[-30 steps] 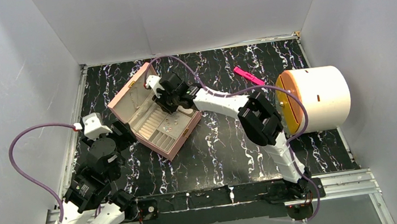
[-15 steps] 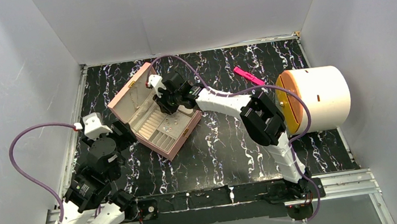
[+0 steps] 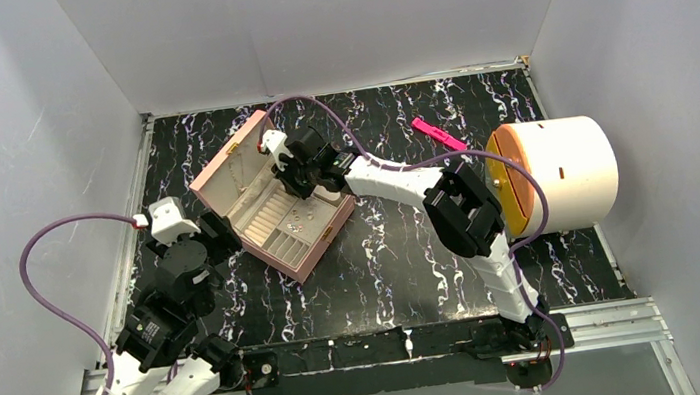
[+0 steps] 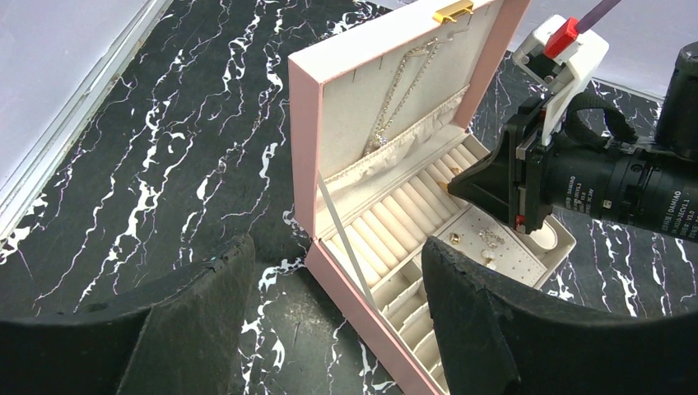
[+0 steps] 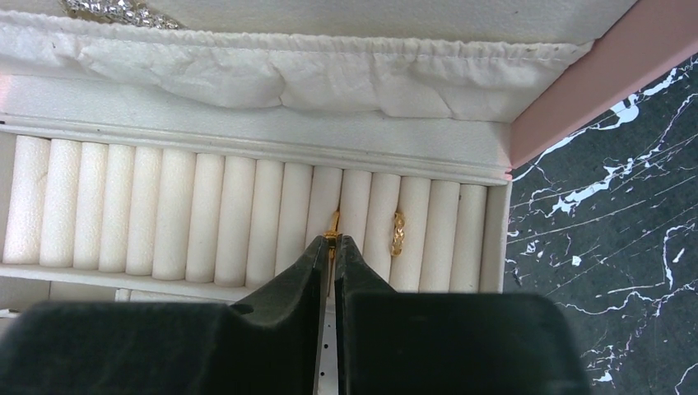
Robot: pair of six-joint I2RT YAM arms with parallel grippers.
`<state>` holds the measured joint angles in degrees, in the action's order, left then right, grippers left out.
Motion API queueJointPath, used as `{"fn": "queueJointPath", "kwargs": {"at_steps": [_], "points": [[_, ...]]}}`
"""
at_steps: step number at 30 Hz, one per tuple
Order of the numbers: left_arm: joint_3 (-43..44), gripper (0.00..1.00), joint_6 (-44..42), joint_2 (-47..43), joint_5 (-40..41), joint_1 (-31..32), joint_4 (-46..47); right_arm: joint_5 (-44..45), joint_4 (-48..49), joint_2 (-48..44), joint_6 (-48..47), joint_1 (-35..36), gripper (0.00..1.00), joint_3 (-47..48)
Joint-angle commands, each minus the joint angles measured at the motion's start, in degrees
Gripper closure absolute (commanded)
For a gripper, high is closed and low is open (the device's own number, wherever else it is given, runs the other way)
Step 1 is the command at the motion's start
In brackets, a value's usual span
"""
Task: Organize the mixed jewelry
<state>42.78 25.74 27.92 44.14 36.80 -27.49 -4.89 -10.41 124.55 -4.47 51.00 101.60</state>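
1. The right gripper [image 5: 331, 243] is hanging over the open pink jewelry box [image 3: 326, 239]. Its two fingers are standing almost together and pinching a gold ring [image 5: 332, 226] between their tips.
2. That ring is standing on edge in a groove of the white ring rolls [image 5: 165, 214]. It is sitting toward the right end of the row, below the gathered fabric pocket [image 5: 288, 70] of the lid.
3. A second gold ring [image 5: 398, 233] is sitting two grooves further right, near the fingers but not touching them.
4. In the left wrist view, a few loose small pieces [image 4: 486, 241], gold and silvery, are lying on the flat dotted tray just beside the rolls.
5. A silvery chain [image 4: 399, 82] is hanging inside the raised lid, and a gold clasp [image 4: 453, 11] is showing at the lid's top edge.
6. The left gripper [image 4: 337, 255] is hovering near the box's corner over the black marbled table [image 4: 123, 123]. Its fingers [image 4: 197, 313] are spreading wide and holding nothing.
7. A pink bar [image 3: 439, 133] is lying on the table well apart from the box, near a white drum [image 3: 569, 171] with an orange face.
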Motion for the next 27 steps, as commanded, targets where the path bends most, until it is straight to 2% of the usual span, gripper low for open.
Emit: {"fn": "queueJointPath", "kwargs": {"at_steps": [1,17,22,27], "points": [[0.4,0.28,-0.2,0.6,0.9,-0.5,0.1,0.1,1.5,0.2,0.2,0.1,0.86,2.2],[0.4,0.28,-0.2,0.8,0.7,-0.8,0.1,2.5,0.8,0.9,0.2,0.1,0.87,2.7],[0.4,0.28,-0.2,0.9,0.6,-0.8,0.2,2.3,3.9,-3.3,1.3,0.1,0.84,0.3],[0.3,0.28,-0.2,1.0,0.4,-0.8,0.1,2.2,6.7,-6.2,2.7,0.1,0.77,-2.0]]}}
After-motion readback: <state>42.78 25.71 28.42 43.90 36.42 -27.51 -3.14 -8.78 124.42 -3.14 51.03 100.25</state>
